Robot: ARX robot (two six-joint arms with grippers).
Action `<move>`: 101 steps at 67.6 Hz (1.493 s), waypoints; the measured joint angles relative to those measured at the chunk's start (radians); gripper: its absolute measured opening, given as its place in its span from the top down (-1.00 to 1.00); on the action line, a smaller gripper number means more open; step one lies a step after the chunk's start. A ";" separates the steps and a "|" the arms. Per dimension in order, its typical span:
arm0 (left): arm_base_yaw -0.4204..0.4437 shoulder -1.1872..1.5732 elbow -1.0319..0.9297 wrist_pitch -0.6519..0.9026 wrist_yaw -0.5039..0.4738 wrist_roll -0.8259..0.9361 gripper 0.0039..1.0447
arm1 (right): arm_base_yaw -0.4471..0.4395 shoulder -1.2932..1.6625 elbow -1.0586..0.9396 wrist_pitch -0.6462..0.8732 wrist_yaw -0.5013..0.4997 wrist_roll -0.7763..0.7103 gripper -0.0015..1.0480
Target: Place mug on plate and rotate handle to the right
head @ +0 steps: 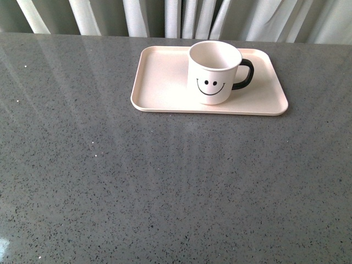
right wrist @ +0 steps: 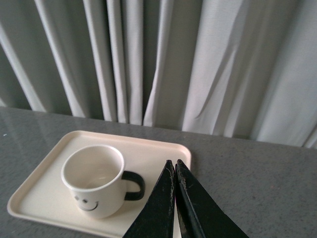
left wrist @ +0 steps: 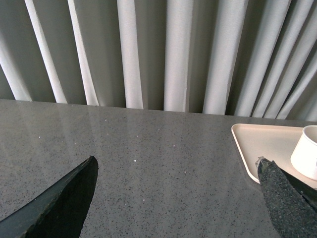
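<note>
The white mug [head: 214, 71] with a black smiley face stands upright on the pale pink-beige plate [head: 159, 82], right of its middle. Its black handle [head: 245, 74] points to the right. Neither arm shows in the front view. In the left wrist view my left gripper [left wrist: 176, 166] is open and empty over bare table, with the plate [left wrist: 250, 144] and the mug's edge [left wrist: 307, 151] off to one side. In the right wrist view my right gripper [right wrist: 174, 163] is shut and empty, held back from the plate [right wrist: 44, 191], apart from the mug [right wrist: 94, 181] and its handle [right wrist: 133, 186].
The plate lies on a grey speckled table [head: 165, 187] near its far edge. Pale pleated curtains [head: 181, 16] hang just behind the table.
</note>
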 joint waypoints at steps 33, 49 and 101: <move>0.000 0.000 0.000 0.000 0.000 0.000 -0.83 | -0.045 -0.339 -0.257 -0.079 -0.031 0.006 0.97; 0.000 0.000 0.000 0.000 0.000 0.000 -0.83 | -0.045 -0.443 -0.347 -0.104 -0.031 0.006 0.97; 0.000 0.000 0.000 0.000 0.000 0.000 -0.83 | -0.045 -0.953 -0.364 -0.557 -0.031 0.006 0.97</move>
